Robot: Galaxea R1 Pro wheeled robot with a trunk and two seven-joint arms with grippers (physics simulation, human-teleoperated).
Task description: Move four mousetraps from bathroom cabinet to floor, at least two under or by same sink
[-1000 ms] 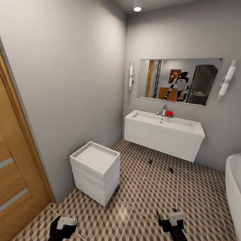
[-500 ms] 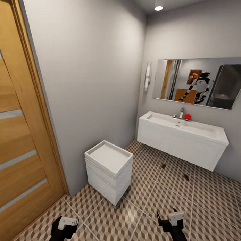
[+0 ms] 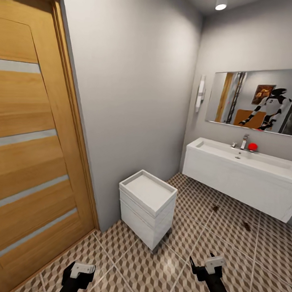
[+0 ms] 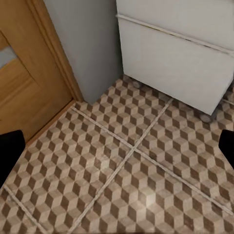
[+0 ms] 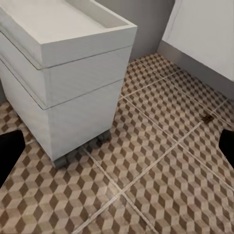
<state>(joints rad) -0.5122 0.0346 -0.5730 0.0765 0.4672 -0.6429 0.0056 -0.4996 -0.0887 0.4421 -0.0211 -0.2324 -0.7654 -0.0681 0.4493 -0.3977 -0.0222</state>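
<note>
Head view, left to right: a wooden door (image 3: 32,138) fills my left side; next a grey wall, then a small white drawer unit (image 3: 147,207) on the patterned floor (image 3: 129,263); further right the sink (image 3: 242,174) hangs under a mirror (image 3: 257,101); two mousetraps lie on the tiles in front of it, one (image 3: 215,208) nearer the unit, the other (image 3: 246,226) to its right; the first also shows in the right wrist view (image 5: 207,118). My left gripper (image 3: 79,271) and right gripper (image 3: 210,266) hang low over the floor; both wrist views show their fingers spread wide apart with nothing between them. I judge the traps light, thin and stiff, liable to slide on glossy tile; I would pinch one across the board's long edges, clear of the wire.
</note>
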